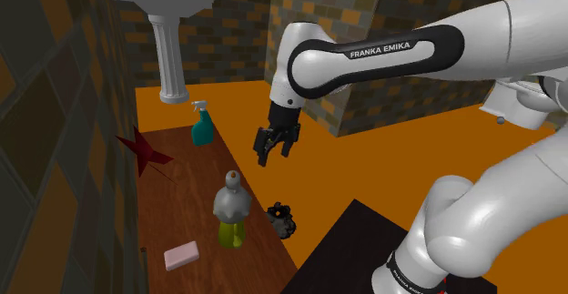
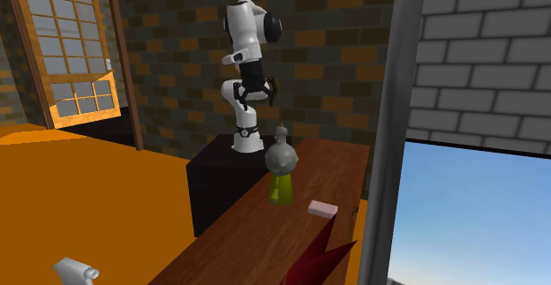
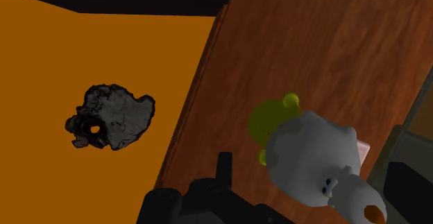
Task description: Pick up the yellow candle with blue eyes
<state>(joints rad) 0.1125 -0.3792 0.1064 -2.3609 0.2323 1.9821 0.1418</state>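
Observation:
The candle [image 1: 231,212] stands upright on the brown wooden table [image 1: 191,183]. It is a bulbous figure with a grey upper part, a yellow-green base and small blue eyes. It also appears as the candle [image 2: 282,173] in the second exterior view, and as the candle [image 3: 305,153] below the hand in the wrist view. My black gripper [image 1: 276,148] hangs open in the air, well above the candle and toward the shoulder view's right, holding nothing. From across the table it is the gripper [image 2: 257,89] high over the stand.
A dark lumpy object [image 3: 111,116] lies on the orange floor beside the table edge. On the table are a teal spray bottle [image 1: 201,124], a pink block [image 1: 182,255] and a red star-shaped thing [image 1: 141,151]. A white pedestal sink [image 1: 168,28] stands behind.

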